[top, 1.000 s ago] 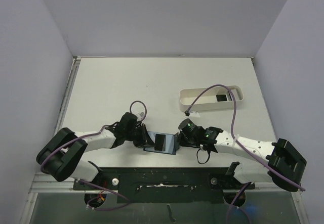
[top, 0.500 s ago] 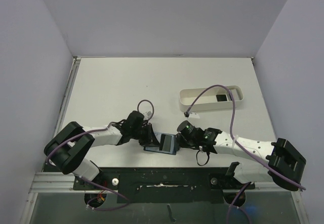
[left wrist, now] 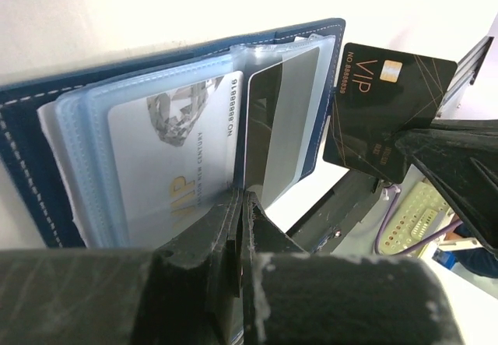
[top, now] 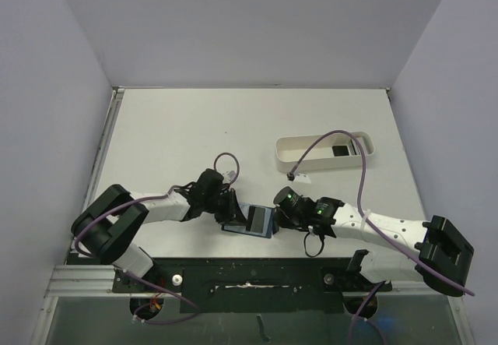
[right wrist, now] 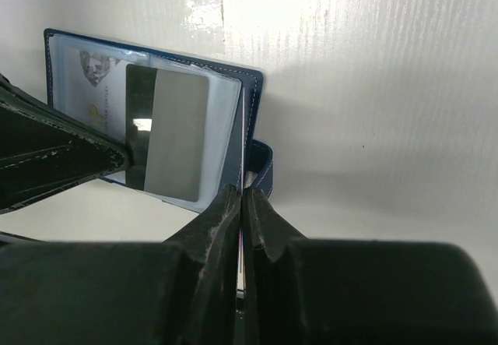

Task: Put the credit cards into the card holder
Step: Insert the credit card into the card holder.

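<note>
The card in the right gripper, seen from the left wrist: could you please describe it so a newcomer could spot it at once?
Find the open blue card holder filling the left wrist view. At its right edge, the right gripper pinches a black card with gold VIP lettering. Unlike the pale VIP card and the dark card in the clear sleeves, it sits outside them.

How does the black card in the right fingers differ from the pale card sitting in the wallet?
The black gold-lettered plastic card is dark; the pale silver-white plastic card is light. The black card is outside the open navy-blue wallet, pinched at one edge by the right fingers; the pale card sits behind a clear sleeve. Both read VIP in gold.
</note>
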You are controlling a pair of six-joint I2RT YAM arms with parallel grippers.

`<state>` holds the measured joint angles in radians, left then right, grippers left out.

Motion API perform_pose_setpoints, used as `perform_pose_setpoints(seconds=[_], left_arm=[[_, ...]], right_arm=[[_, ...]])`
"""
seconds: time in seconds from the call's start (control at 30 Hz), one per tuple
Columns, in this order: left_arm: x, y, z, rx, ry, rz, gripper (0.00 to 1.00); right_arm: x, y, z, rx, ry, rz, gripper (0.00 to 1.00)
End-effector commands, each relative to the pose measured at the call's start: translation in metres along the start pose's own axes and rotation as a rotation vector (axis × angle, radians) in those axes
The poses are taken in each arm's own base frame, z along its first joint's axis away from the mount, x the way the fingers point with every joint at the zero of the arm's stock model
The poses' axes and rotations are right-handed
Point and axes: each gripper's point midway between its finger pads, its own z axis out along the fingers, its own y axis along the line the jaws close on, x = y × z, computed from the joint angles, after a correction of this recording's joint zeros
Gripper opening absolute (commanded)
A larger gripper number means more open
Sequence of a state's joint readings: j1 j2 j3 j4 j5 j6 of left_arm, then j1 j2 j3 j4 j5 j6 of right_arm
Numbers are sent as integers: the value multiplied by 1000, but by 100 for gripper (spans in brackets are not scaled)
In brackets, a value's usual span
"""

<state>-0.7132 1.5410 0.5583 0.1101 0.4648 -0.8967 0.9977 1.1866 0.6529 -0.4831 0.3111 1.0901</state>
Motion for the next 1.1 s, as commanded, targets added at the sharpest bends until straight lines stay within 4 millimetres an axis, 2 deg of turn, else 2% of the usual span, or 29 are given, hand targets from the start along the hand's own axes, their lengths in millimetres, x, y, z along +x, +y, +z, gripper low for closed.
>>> perform_pose_setpoints(seconds=[0.0, 0.33, 0.47, 0.57, 0.7, 1.07], left_arm=[[-4, -20, 5, 63, 17, 56, 0], [-8, -24, 11, 47, 15, 75, 0], [-18, -24, 4, 9, -43, 69, 26], [-26, -33, -4, 18, -89, 73, 36], [-31, -38, -8, 27, -123, 74, 41], [-30, -32, 6, 51, -120, 51, 45]], right_arm=[[-6, 11, 4, -31, -43, 27, 0], [-3, 8, 9, -19, -44, 28, 0], [-7, 3, 3, -9, -60, 33, 0], [-11, -1, -3, -4, -81, 41, 0], [-10, -1, -4, -13, -85, 48, 0], [-6, 10, 8, -56, -78, 35, 0]])
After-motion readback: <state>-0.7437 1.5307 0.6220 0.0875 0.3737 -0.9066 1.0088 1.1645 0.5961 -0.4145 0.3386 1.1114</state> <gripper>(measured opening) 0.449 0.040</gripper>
